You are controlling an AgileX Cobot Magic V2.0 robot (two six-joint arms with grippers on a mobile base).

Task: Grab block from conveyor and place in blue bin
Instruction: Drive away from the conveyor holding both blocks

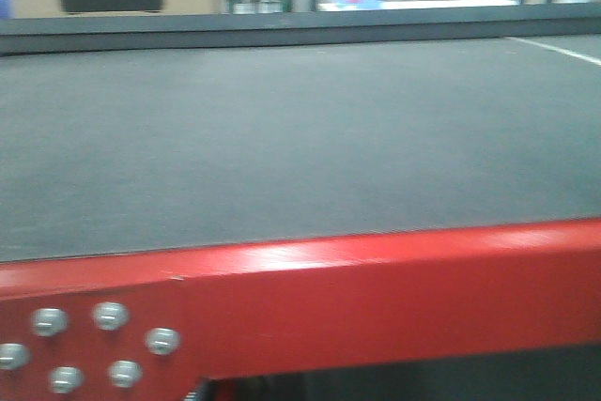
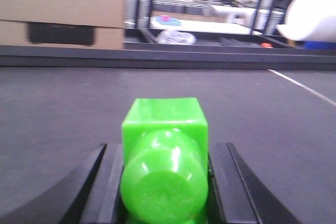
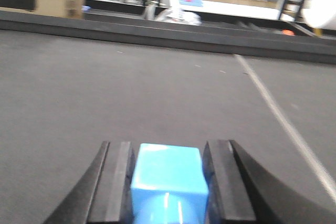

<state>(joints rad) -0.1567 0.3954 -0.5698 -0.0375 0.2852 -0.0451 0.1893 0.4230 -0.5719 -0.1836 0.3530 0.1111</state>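
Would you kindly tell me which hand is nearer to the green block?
Left. The left hand is clamped on the green block. The right hand holds a blue block instead, and no green block appears in its wrist view.

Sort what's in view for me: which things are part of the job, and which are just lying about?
Job: conveyor; green block in left hand; blue block in right hand. No blue bin in view.
Lying about: cardboard box, white roll, plastic bag, all beyond the conveyor.
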